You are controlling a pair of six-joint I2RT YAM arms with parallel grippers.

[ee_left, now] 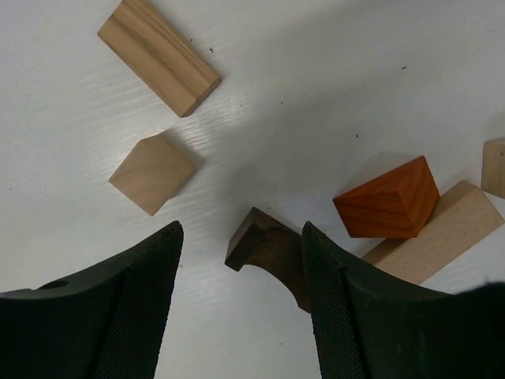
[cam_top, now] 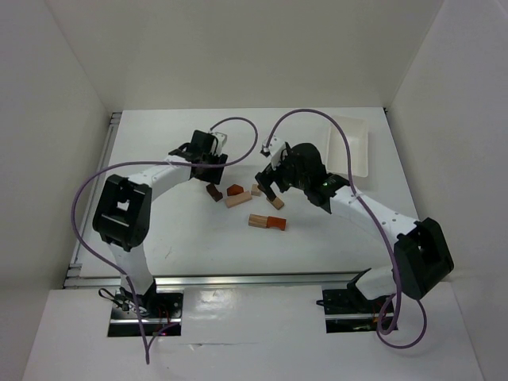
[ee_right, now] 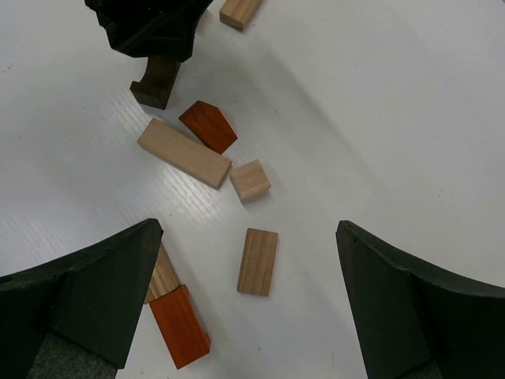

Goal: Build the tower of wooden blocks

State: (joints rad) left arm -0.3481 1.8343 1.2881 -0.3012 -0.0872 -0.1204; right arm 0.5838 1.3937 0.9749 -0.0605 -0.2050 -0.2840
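The wood block tower is still loose pieces on the white table. A dark brown arch block [ee_left: 264, 245] lies between the fingers of my left gripper [ee_left: 241, 233]. Its end is hidden by the right finger, with a gap to the left one, so this gripper is open. Beside it are a reddish wedge [ee_left: 388, 199] leaning on a tan bar [ee_left: 434, 233], a tan cube [ee_left: 151, 173] and another tan bar [ee_left: 159, 55]. My right gripper [ee_right: 248, 233] hangs wide open above a short tan block [ee_right: 258, 261]. A reddish block [ee_right: 180, 325] joins end to end with a tan piece [ee_right: 163, 276].
A white tray [cam_top: 353, 147] stands at the back right, behind the right arm. The pieces cluster mid-table around the wedge [cam_top: 235, 190], between the left gripper [cam_top: 211, 181] and the right gripper [cam_top: 268, 189]. White walls close off both sides.
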